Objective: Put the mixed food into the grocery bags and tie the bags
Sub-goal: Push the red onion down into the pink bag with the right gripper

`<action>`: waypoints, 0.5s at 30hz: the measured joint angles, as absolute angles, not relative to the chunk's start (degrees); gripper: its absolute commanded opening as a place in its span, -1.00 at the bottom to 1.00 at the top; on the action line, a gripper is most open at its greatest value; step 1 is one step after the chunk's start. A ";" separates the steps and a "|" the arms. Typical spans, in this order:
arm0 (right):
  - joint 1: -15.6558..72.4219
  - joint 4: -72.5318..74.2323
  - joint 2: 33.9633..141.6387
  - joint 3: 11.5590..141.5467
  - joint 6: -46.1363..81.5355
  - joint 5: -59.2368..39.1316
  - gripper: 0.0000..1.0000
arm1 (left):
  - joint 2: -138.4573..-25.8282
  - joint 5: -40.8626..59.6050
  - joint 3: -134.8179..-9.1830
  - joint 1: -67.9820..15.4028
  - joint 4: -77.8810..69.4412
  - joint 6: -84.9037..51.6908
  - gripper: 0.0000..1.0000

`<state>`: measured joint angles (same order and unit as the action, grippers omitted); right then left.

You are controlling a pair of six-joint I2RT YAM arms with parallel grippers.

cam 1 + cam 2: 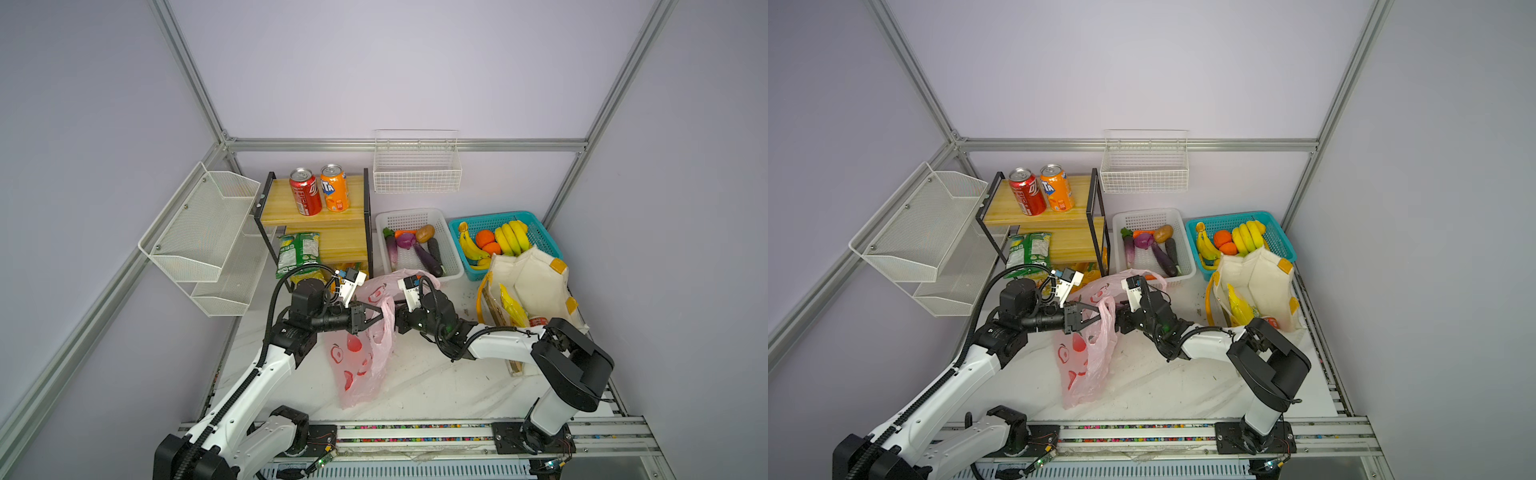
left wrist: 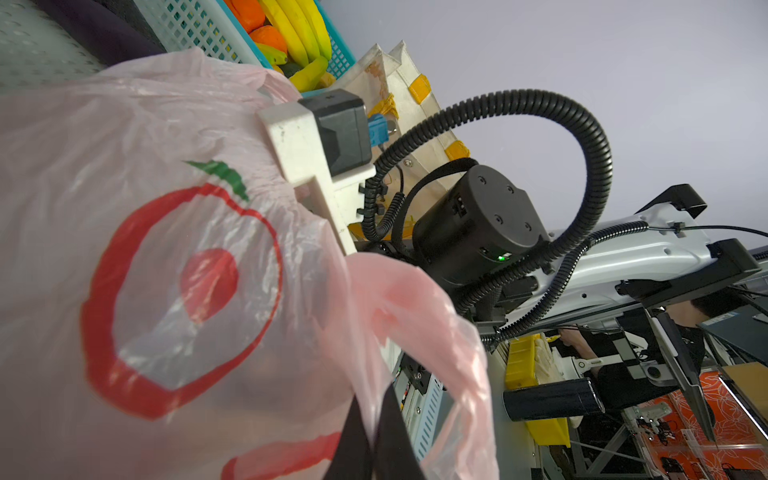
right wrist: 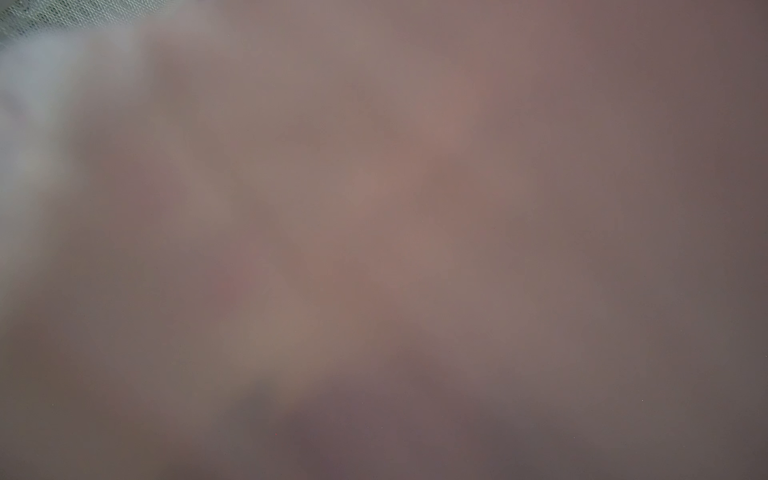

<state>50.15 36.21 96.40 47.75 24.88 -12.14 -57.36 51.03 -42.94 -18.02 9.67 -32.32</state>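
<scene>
The pink grocery bag (image 1: 365, 365) (image 1: 1086, 374) (image 2: 166, 270) hangs lifted over the table's middle, its lower part on the tabletop. My left gripper (image 1: 380, 313) (image 1: 1099, 316) (image 2: 372, 399) is shut on one handle loop. My right gripper (image 1: 398, 323) (image 1: 1120, 322) reaches into the bag's mouth from the right with its fingertips hidden by film. Blurred pink fills the right wrist view. The cream tote (image 1: 536, 282) (image 1: 1262, 282) stands at the right with a yellow chip packet (image 1: 512, 307) inside. The red soda can (image 1: 305, 192) stands on the shelf. An eggplant (image 1: 427, 259) and a purple onion (image 1: 406, 240) lie in the white basket (image 1: 451, 249).
A wooden shelf (image 1: 328, 216) at the back left holds an orange can (image 1: 334, 189) and green chip packets (image 1: 297, 251). A teal basket (image 1: 540, 232) holds bananas (image 1: 513, 237). A wire basket (image 1: 417, 168) hangs on the back wall and a mesh rack (image 1: 208, 232) on the left.
</scene>
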 measured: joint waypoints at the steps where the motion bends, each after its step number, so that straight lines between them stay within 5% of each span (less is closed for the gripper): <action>1: 50.61 35.57 96.66 48.53 25.43 -11.97 0.44 | -57.36 51.03 -42.94 -18.02 9.56 -32.34 -1.00; 15: 51.40 28.29 95.64 50.13 28.27 -14.41 0.79 | -56.49 50.04 -42.94 -17.23 9.45 -32.29 -1.00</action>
<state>51.40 28.29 95.64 50.13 28.27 -14.41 -56.49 50.04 -42.94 -17.23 9.45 -32.29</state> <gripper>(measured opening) 0.880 0.047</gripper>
